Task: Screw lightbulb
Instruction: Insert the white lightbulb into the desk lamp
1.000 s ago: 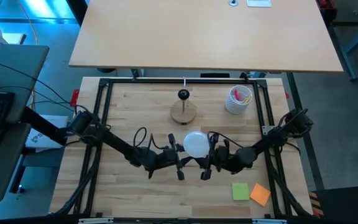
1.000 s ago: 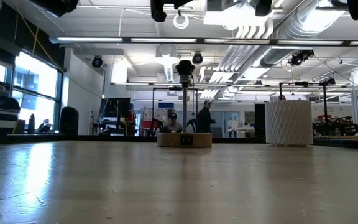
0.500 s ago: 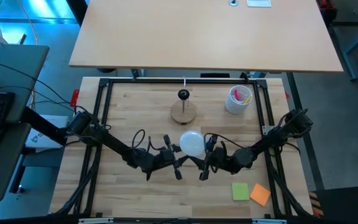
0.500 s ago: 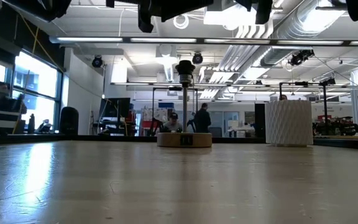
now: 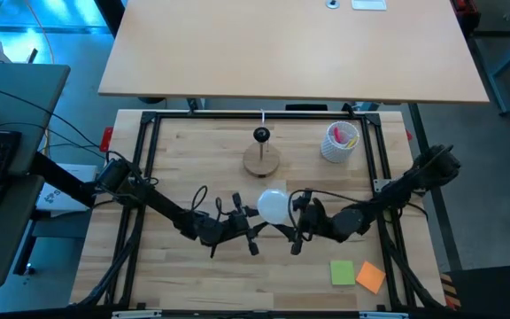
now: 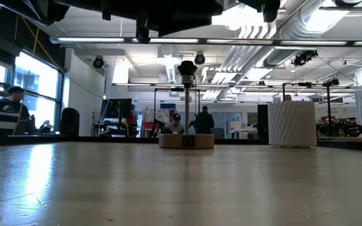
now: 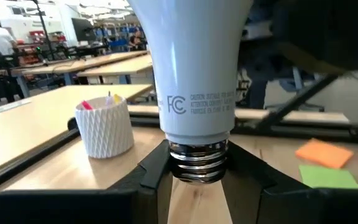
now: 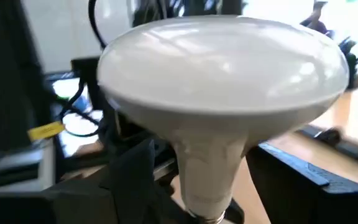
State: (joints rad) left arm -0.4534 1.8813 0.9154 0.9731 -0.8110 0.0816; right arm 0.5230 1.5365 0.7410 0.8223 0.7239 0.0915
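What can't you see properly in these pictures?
- lightbulb: its top is cut off by the left wrist view's upper edge; its screw tip is cut off at the bottom of the right wrist view.
- Both arms: only dark shapes at the low view's top edge.
- Pink items in the white cup: too small to identify.

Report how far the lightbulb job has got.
Done: the white frosted lightbulb is off the table, lifted in mid-air between both arms. In hand: the left pincer is shut on its ribbed metal screw base, while the right pincer sits beside the globe, apparently open. Left: carrying it to the round wooden stand with the black socket and screwing it in; that socket is empty.
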